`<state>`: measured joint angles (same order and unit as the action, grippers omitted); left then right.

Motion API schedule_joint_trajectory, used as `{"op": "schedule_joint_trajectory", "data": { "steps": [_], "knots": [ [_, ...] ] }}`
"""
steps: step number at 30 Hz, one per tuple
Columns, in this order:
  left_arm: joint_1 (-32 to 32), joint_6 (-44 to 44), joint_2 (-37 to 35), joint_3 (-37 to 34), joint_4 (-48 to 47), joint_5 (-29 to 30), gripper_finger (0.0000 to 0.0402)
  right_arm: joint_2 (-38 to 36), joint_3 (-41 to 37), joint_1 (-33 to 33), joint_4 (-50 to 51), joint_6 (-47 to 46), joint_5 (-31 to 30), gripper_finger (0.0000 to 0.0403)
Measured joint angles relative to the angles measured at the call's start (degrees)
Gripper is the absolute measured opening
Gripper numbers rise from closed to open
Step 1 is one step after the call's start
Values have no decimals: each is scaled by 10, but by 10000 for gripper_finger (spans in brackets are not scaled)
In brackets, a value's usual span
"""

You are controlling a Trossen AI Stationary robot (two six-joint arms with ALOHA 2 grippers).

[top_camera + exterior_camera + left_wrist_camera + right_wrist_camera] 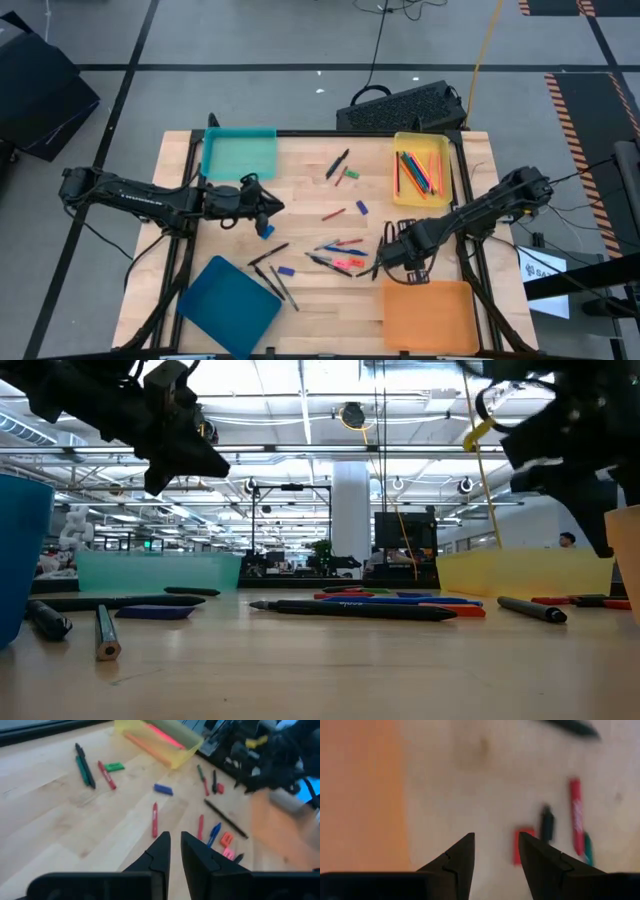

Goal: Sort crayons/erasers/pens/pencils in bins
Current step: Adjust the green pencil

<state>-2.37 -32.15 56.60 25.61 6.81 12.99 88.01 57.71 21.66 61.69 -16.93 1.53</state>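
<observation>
My left gripper [272, 208] [175, 836] hovers over the table's left middle, near the teal bin [240, 152]. Its fingers are open by only a narrow gap, with nothing between them. A small blue piece [265, 230] shows just beside it. My right gripper [400, 258] [496, 845] hangs open above the wood by the orange bin [428, 315]. A red eraser [523, 846], a dark crayon [547, 822] and a red crayon [576, 815] lie past its fingertips. Pens [335, 255], crayons and erasers lie flat across the table's middle. Pencils [418, 172] lie in the yellow bin [444, 140].
The dark blue bin [228, 305] sits turned at the near left. A dark pen and a pencil [280, 282] lie beside it. A black case [400, 105] lies beyond the far edge. A blue eraser [361, 207] and a green eraser [351, 175] lie apart near the middle.
</observation>
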Motion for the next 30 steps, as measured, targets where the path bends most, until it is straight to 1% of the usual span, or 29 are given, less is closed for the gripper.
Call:
{"op": "schedule_joint_trajectory", "data": {
  "steps": [3,5,7,10,14,18,21,23,26,28,30],
  "knots": [
    [0,16,0,0,-20,0,47,0,-3,-14,24,1,-7,144],
    [0,31,0,0,-24,0,47,0,-3,-24,31,13,-27,144],
    [0,44,0,0,-23,0,47,0,-3,-38,37,49,-46,143],
    [-5,61,0,0,-23,0,56,-1,-12,-65,35,115,-48,137],
    [-17,78,0,0,-23,0,99,0,-43,-98,56,167,-49,126],
    [-28,76,0,0,-23,0,152,0,-67,-117,68,203,-91,122],
    [-32,76,0,0,-23,0,178,0,-72,-125,69,222,-90,122],
    [-34,76,0,0,-23,0,187,0,-61,-125,65,224,-89,121],
    [-38,74,0,0,-20,0,190,0,-22,-118,37,227,-89,121],
    [-44,78,0,0,-6,0,191,0,12,-114,6,224,-87,121],
    [-57,102,0,5,2,0,191,0,41,-111,-43,219,-87,121]
  ]
}}
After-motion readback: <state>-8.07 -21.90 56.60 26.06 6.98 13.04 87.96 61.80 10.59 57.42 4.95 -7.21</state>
